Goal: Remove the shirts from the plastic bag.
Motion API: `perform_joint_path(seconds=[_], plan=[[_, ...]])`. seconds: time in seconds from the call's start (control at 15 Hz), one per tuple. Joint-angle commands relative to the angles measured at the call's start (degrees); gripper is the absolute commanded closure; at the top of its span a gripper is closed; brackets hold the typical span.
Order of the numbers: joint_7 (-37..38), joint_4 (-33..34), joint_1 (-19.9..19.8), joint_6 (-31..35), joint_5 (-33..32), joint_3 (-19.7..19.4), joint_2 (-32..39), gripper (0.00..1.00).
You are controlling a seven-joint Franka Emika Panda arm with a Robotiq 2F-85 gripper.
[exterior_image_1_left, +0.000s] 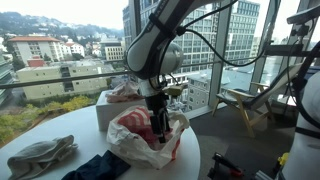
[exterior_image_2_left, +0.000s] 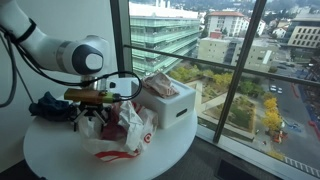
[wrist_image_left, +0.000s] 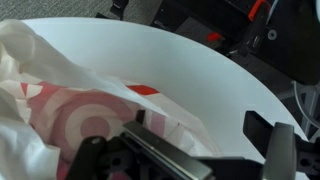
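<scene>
On the round white table [exterior_image_1_left: 70, 125] by the tall windows, everything I work with sits close together. My arm [exterior_image_1_left: 150, 45] is the biggest thing here. It comes down from above, bending at a thick white and black joint, and in an exterior view [exterior_image_2_left: 60, 55] it reaches in from the side, over the tabletop.

Behind the middle of the table stands a white box [exterior_image_1_left: 108, 105], closed at the top, with something pale on it that I cannot make out. Just in front of it, touching or nearly so, is the plastic bag [exterior_image_1_left: 135, 140]. It is white with red rings printed on it, crumpled, with its mouth gaping upward. Something reddish shows in that mouth, but I cannot tell whether it is cloth or the bag's own print.

Two garments lie flat on the table outside the bag. A dark blue one [exterior_image_1_left: 95, 165] is just beside it near the table's edge, and a grey one [exterior_image_1_left: 40, 155] lies farther along the same edge.

My claw [exterior_image_1_left: 158, 128] points down over the bag's edge. In the wrist view the claw [wrist_image_left: 198, 140] is released, its fingers [wrist_image_left: 272, 150] spread wide over the printed plastic [wrist_image_left: 80, 115] and the table, clasping nothing.
</scene>
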Motion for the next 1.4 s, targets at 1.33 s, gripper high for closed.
perform_joint_path(seconds=[1.33], plan=[[6.88, 15.41, -1.05, 34.07, -24.46, -0.41, 24.89, 0.0]])
